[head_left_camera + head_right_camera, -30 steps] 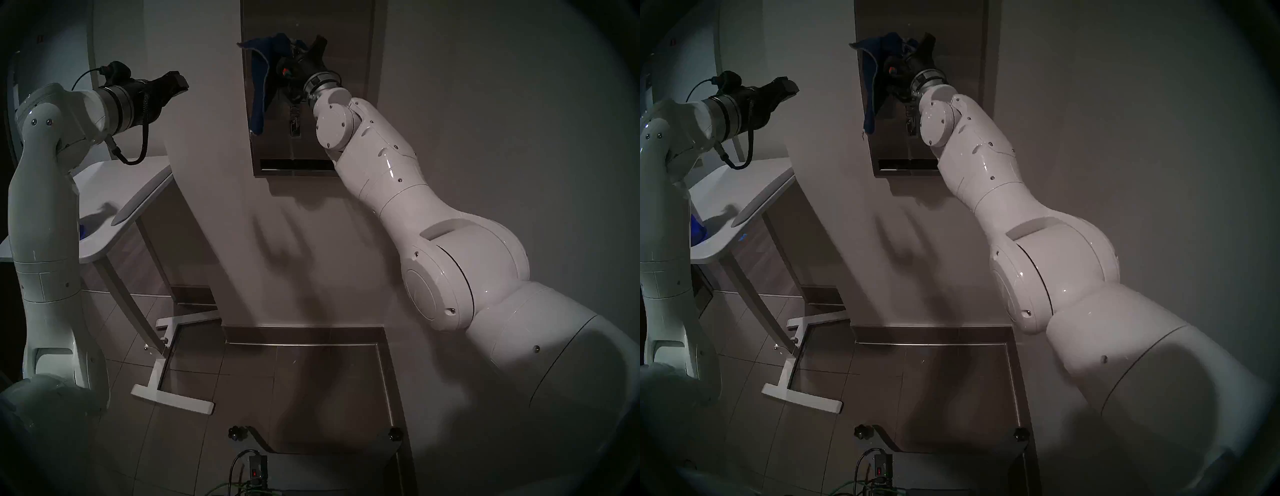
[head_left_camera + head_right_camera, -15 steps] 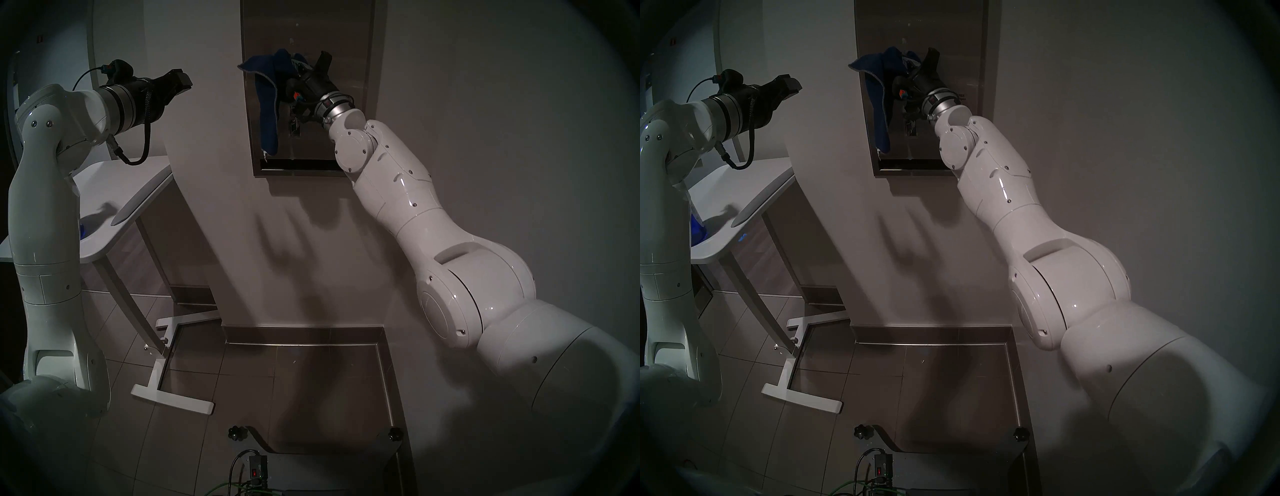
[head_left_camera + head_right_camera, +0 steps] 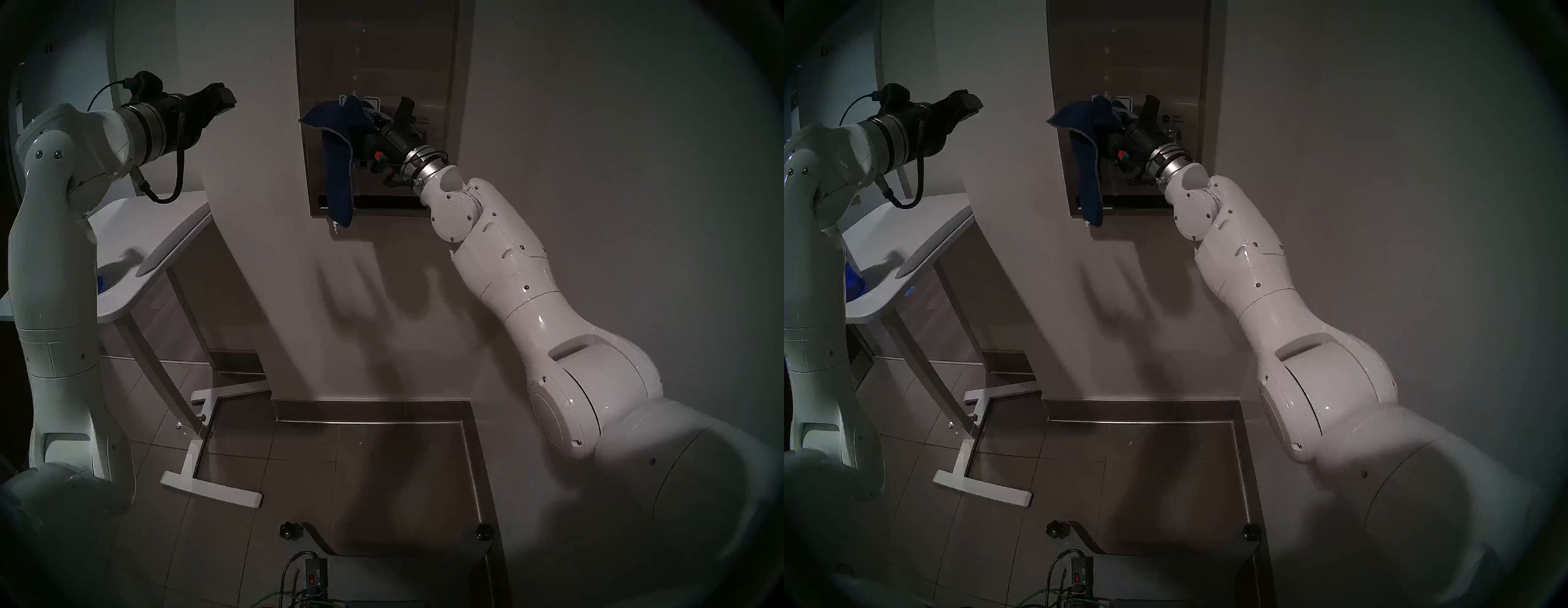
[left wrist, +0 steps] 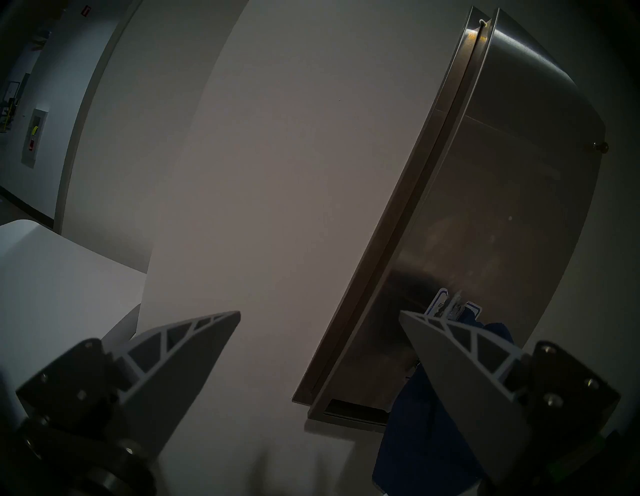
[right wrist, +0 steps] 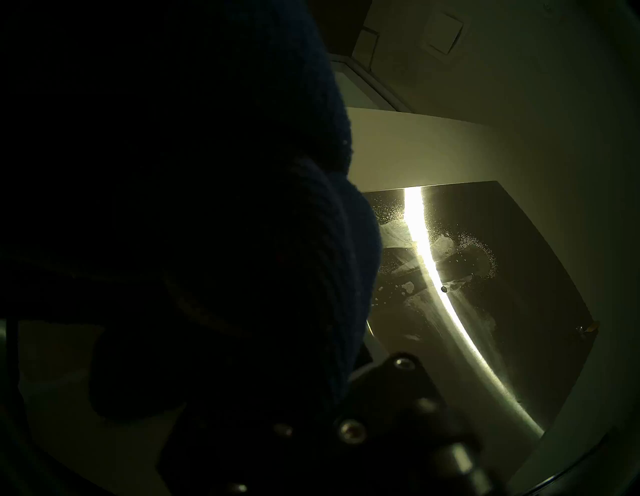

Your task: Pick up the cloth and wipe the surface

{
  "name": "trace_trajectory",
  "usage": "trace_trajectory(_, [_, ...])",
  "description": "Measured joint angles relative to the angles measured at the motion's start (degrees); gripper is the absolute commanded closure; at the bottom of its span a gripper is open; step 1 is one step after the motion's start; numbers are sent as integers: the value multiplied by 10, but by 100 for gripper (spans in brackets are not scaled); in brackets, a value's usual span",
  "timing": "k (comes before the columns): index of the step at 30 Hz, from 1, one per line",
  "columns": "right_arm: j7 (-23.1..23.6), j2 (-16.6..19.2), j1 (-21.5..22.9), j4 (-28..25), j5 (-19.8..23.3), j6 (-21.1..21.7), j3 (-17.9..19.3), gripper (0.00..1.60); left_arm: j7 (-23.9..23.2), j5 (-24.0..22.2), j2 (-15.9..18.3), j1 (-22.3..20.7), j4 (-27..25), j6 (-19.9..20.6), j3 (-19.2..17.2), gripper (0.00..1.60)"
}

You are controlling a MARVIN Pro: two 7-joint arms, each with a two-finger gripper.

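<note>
A tall brushed stainless-steel dispenser panel (image 3: 377, 63) is filling the wall ahead. The right gripper (image 3: 384, 121), clamped on a soft navy-blue cloth (image 3: 339, 170), is wiping it, now lower than a second ago, near the dark slot. White smears remain higher up, so another upward pass seems needed. The left gripper (image 4: 318, 315) is idling, jaws apart.

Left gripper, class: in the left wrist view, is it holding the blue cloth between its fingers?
No. The left gripper is open with nothing between its fingers; the cloth hangs farther off against the steel panel.
</note>
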Motion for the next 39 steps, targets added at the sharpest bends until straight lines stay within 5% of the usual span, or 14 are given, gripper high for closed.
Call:
trace_trajectory(24, [13,-59,42,-30,-7,96,48,160,-1,-1,0,8,-4,0,-5,0])
trace_trajectory(39, [7,-115,98,28,-31,129,51,160,-2,-1,3,8,-4,0,-10,0])
